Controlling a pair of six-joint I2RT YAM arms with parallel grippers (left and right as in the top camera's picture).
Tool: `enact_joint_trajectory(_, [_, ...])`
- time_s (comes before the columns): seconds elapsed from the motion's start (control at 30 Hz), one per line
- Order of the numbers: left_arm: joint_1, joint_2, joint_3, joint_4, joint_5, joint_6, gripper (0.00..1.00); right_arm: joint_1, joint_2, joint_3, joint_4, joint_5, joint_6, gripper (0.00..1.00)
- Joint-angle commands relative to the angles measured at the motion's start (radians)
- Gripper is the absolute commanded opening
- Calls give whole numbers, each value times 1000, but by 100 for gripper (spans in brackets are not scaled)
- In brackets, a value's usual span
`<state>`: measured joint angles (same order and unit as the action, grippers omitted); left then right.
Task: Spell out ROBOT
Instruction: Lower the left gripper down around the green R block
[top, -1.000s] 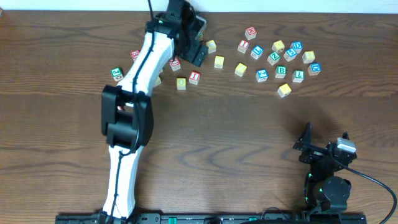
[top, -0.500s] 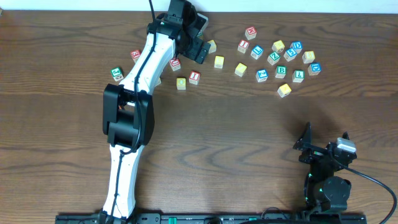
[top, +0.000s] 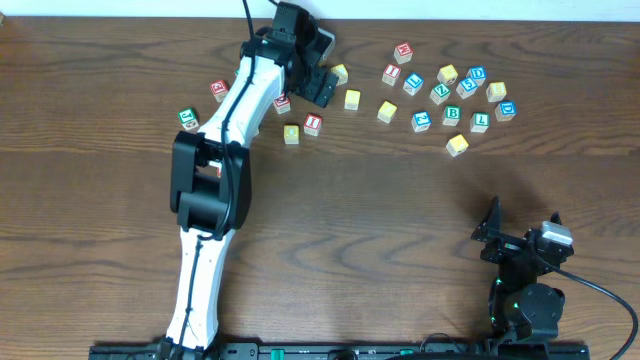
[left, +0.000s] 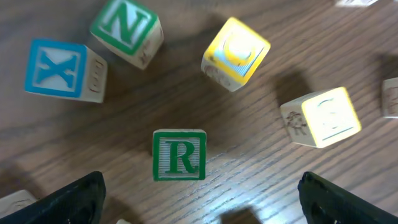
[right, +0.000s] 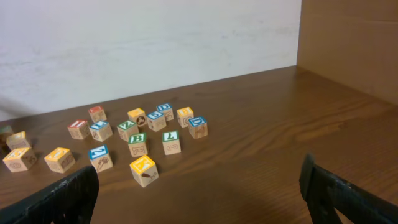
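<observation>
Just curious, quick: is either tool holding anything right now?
Left tool: open, empty, near the small wooden cube with a green R.
Right tool: open, empty.

The left arm (top: 243, 92) has white links, bulky black joints and a thin black line along its length. The right arm (top: 525, 272) is black, with a pale grey block (top: 554, 236) on top, green lights (top: 513, 306) and a black cable (top: 600, 288). The fingers (left: 78, 198) are matte black.
</observation>
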<state>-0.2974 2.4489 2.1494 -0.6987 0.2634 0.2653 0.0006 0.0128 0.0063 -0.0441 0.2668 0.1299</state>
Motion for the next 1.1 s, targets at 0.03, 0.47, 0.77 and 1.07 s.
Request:
enact_joint_trajectory(0.03, [0, 18, 19, 2, -15, -5, 98, 14, -2, -1, -4, 12, 15, 99])
enact_joint_trajectory(0.47, [0, 18, 18, 6, -22, -4, 91, 14, -2, -1, -4, 12, 15, 99])
enact_joint_trajectory(0.77, [0, 32, 18, 21, -22, 3, 91, 14, -2, -1, -4, 12, 15, 99])
enact_joint_trajectory(1.07, [0, 92, 18, 25, -21, 3, 91, 14, -2, -1, -4, 12, 15, 99])
